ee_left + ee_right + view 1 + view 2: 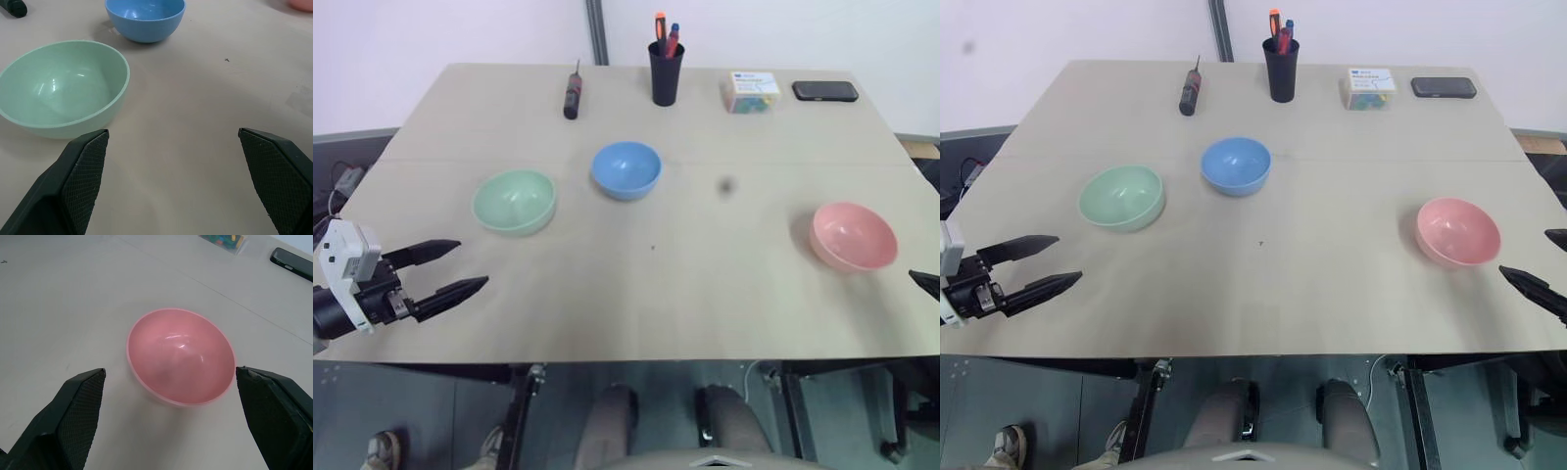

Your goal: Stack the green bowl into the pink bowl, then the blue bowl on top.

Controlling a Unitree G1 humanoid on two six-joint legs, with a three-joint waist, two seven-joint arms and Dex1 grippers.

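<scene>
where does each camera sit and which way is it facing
Left eye view: on the head, looking forward and down over the table; the open left tool shows at the left edge.
Right eye view: beside it, same scene; right tool at the right edge.
Left wrist view: on the left wrist, along its open fingers toward the green bowl and blue bowl.
Right wrist view: on the right wrist, toward the pink bowl.
Both eye views share all three bowls.

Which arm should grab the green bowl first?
Left. The open left gripper sits close to the green bowl, with nothing between them. The right gripper, also open, is by the pink bowl, across the table.
</scene>
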